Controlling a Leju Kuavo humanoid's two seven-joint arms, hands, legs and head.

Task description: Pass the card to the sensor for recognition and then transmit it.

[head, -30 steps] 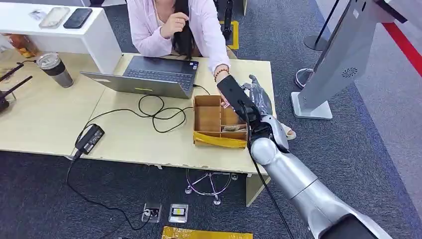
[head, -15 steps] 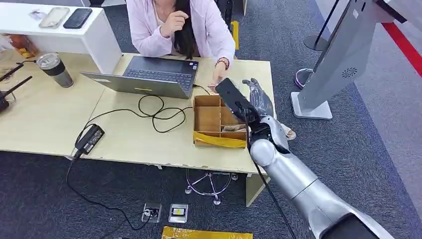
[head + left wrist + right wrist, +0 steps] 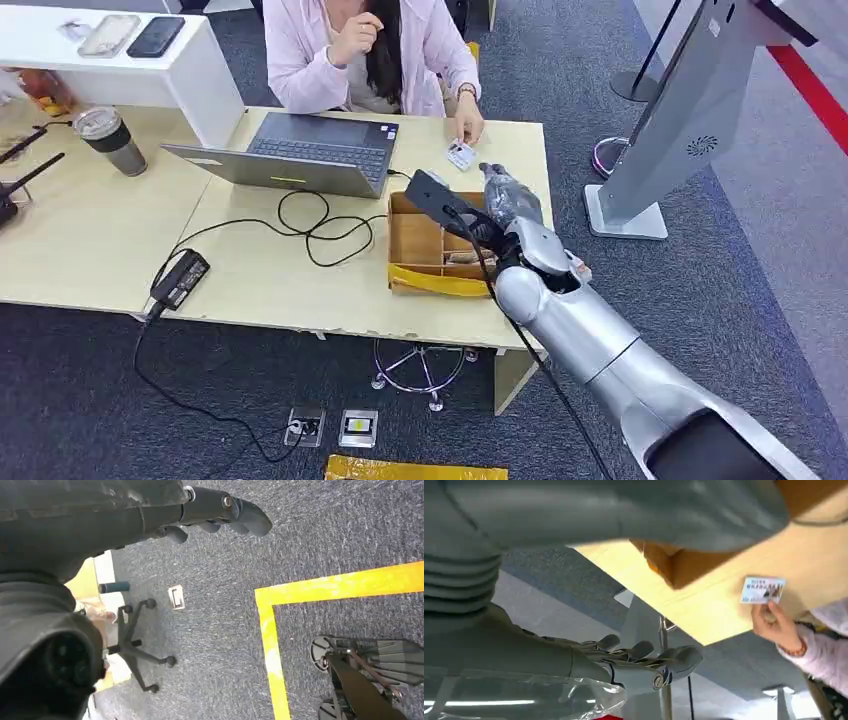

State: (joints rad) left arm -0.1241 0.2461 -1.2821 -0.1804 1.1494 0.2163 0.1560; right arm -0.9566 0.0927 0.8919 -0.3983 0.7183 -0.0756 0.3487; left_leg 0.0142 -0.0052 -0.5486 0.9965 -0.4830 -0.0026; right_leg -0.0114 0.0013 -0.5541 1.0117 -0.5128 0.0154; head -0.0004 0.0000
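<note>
Reaching out over the right end of the surface (image 3: 280,280), the right robot hand (image 3: 508,195) hangs above the cardboard box (image 3: 440,245) with its fingers (image 3: 644,650) spread and nothing between them: it is released, grasping no card. The left robot hand (image 3: 220,512) points at the carpet, its fingers loosely curled around nothing that I can see; whether it counts as clenched I cannot tell.

The card (image 3: 460,155) is held near the far right edge of the surface, just beyond the box, with a person's hand (image 3: 470,128) touching its far side. In the right wrist view the same card (image 3: 762,590) is held between that person's thumb and fingers.

Judging from this, the step in hand is handing the card to the person. To do it well, the right robot hand should draw back, leaving the card with the person.

Counted: one card, one box, one laptop (image 3: 300,152), one tumbler (image 3: 110,138), one power brick (image 3: 180,280), one person.
</note>
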